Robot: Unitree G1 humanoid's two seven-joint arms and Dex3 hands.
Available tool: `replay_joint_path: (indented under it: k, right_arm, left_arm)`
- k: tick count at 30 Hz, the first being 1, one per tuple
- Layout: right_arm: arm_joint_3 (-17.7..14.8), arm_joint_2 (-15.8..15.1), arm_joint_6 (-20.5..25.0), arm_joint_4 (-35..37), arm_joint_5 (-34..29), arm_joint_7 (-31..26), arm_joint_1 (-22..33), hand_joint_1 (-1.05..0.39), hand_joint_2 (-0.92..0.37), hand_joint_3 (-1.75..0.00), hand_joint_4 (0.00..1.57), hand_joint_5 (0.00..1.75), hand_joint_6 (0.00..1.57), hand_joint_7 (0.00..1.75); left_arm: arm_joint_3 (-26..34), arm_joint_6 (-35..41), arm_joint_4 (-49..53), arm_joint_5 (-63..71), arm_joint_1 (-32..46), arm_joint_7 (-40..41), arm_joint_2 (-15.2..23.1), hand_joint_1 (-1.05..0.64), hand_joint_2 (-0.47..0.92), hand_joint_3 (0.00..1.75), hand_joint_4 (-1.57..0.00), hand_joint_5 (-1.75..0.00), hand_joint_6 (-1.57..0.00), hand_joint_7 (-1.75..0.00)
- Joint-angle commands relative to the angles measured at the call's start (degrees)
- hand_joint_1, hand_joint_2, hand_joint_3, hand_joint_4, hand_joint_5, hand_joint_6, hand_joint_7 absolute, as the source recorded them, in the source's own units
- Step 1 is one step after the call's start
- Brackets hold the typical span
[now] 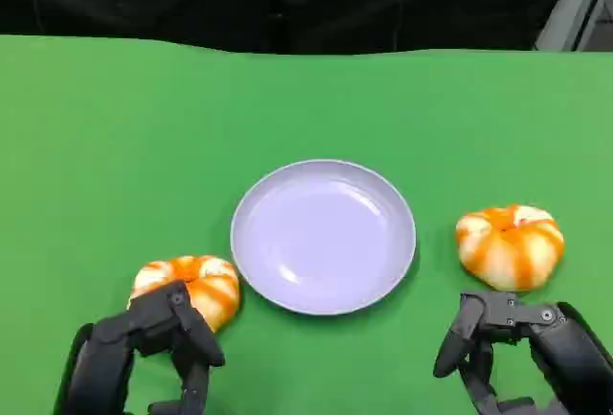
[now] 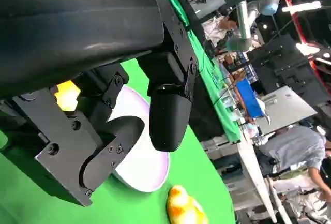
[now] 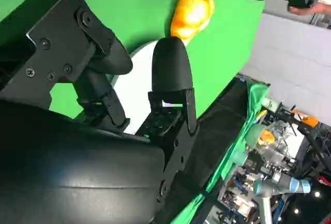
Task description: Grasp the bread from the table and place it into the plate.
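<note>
A pale lilac plate (image 1: 324,238) lies in the middle of the green table. One orange-and-white bread (image 1: 192,286) sits just left of it, and a second bread (image 1: 510,245) sits to its right. My left hand (image 1: 144,348) is at the near side of the left bread, fingers apart and holding nothing; the bread (image 2: 67,94) shows between its fingers, with the plate (image 2: 145,167) and the other bread (image 2: 183,208) beyond. My right hand (image 1: 508,348) hovers just short of the right bread, fingers nearly closed and empty. In the right wrist view the plate (image 3: 137,76) and the left bread (image 3: 192,11) lie past its fingers.
The green table (image 1: 115,147) stretches wide behind the plate to a dark backdrop. In the left wrist view a person (image 2: 305,151) and a robot arm (image 2: 248,6) stand beyond the table's end.
</note>
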Motion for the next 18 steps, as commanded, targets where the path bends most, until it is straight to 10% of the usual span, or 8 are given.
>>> replay_joint_path:
  k: [1, 16, 18]
  right_arm:
    - [-0.4, -0.3, 0.3, -0.4, 0.4, -0.3, 0.1, 0.08, -0.27, -1.47, 0.84, 1.73, 0.84, 1.29]
    - [-0.3, -0.2, 0.5, 0.0, 0.9, -0.2, 0.0, 0.07, -0.27, -1.47, 0.84, 1.73, 0.83, 1.30]
    - [-0.3, -0.2, 0.6, -0.1, 0.7, -0.2, 0.0, 0.07, -0.28, -1.47, 0.84, 1.72, 0.83, 1.30]
  left_arm:
    - [0.3, -0.1, -0.1, -0.4, -0.3, -0.6, 0.9, -0.04, 0.28, 1.53, -0.92, -1.75, -0.83, -1.56]
    - [0.9, -0.7, 0.3, 0.0, -0.5, 0.2, 0.7, -0.02, 0.26, 1.55, -0.89, -1.71, -0.83, -1.52]
    - [1.2, -1.6, 0.9, 0.0, -0.8, 0.8, 0.3, -0.03, 0.34, 1.36, -0.79, -1.50, -0.76, -1.29]
